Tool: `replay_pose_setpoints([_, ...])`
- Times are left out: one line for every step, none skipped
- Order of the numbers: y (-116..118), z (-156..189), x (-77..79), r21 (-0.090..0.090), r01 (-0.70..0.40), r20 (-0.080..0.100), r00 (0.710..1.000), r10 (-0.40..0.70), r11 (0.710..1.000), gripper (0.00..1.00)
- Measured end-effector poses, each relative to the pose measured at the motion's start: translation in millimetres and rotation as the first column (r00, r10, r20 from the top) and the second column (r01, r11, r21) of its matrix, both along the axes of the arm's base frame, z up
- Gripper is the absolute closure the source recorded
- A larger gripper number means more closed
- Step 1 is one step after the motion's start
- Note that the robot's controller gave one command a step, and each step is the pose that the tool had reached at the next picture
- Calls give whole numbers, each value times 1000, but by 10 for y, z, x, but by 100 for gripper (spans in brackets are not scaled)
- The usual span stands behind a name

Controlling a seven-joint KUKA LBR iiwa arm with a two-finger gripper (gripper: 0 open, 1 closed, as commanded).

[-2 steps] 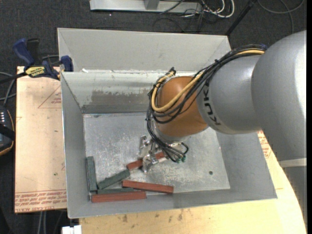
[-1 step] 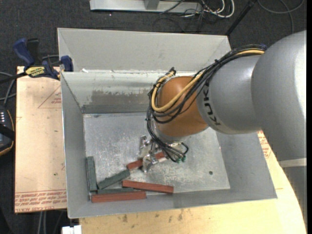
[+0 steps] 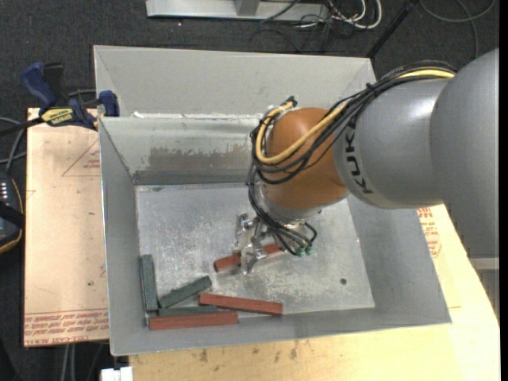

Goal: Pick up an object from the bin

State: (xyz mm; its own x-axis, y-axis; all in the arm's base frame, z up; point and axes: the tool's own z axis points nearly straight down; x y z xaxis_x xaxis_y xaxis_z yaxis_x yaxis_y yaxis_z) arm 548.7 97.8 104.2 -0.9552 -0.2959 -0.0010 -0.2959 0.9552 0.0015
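My gripper (image 3: 251, 248) reaches down from under the orange dome to the middle of the bin floor. A short red-brown bar (image 3: 228, 263) lies slantwise between its fingers, its left end sticking out toward the front left. The fingers stand on either side of this bar and look shut on it. The bar sits low, at or just above the floor. A longer red-brown bar (image 3: 240, 304) lies flat a little nearer the front wall, apart from the gripper.
Along the front left lie a grey-green bar (image 3: 148, 282) pointing front to back, a slanted grey-green bar (image 3: 184, 294), another grey-green bar (image 3: 190, 311) and a red-brown bar (image 3: 193, 321) against the front wall. The arm and dome cover the bin's right middle.
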Motion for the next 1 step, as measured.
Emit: replay_pose_setpoints([150, 1110, 80, 0, 27, 2, 1000, -27, 1000, 100])
